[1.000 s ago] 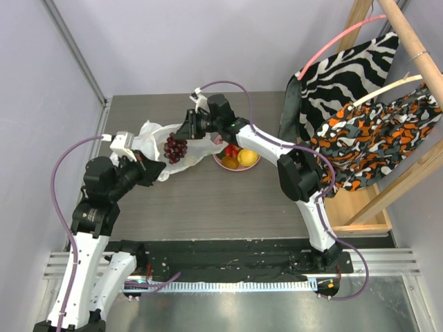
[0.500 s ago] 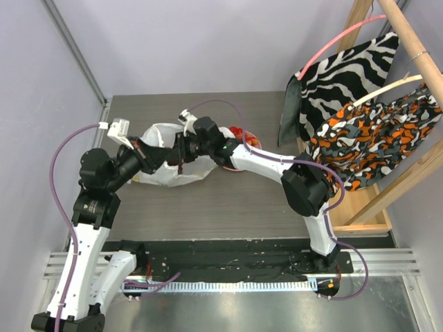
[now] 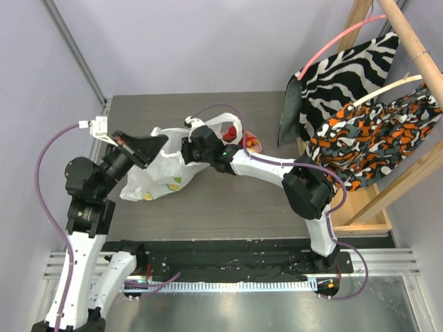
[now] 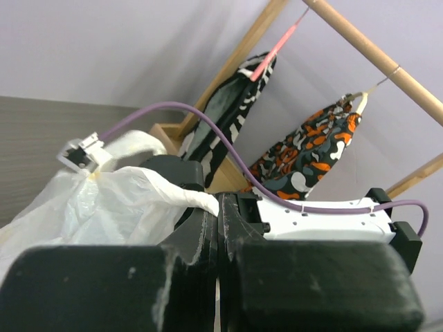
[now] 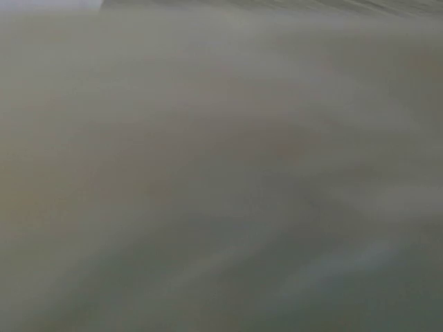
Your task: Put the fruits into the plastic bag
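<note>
The left gripper [image 4: 218, 207] clamps the plastic bag [image 3: 163, 169] rim, holding the mouth up so the right gripper [image 3: 188, 146] reaches inside, its jaw state hidden.

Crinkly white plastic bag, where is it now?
Top view: the bag sits left of centre on the grey table, its handle pinched by the left pincer, a round pink plate to its right.

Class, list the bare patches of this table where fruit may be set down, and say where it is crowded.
Free: the near strip between the plastic bag and the base rail; the far strip along the back wall. Crowded: the middle, where bag, right arm and pink plate meet.
</note>
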You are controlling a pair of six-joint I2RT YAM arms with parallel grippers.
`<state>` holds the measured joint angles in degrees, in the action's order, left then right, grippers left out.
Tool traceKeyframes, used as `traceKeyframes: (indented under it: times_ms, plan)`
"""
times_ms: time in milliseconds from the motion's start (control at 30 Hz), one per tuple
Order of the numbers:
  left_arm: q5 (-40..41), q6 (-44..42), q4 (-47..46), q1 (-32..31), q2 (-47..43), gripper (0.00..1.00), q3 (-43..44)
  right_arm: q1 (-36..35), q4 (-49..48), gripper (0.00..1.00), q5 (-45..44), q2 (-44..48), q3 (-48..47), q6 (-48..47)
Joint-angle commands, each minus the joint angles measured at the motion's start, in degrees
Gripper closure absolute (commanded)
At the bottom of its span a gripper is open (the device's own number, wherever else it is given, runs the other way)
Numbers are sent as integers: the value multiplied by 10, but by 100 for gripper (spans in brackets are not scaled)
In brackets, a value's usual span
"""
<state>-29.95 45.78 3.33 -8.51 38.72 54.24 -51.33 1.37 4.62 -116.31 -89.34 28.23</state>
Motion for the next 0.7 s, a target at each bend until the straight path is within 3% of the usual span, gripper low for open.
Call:
traceKeyframes:
  times_ms: [0,233,333,467,600,667]
  plan:
    - [67,-28,32,3,-36,100,10,-3,20,98,-105,51,13,-22]
    - [125,-68,91,3,-47,100,13,-3,23,90,-91,50,24,-19]
    - [130,-73,101,3,-53,100,6,-5,23,81,-82,45,23,-19]
    - [135,-79,106,3,-55,100,3,-5,26,64,-71,49,22,-23]
    - [140,-87,109,3,-56,100,3,-5,16,36,-24,57,20,-29]
    - [142,-89,109,3,-57,100,1,-5,13,30,2,56,9,-29]
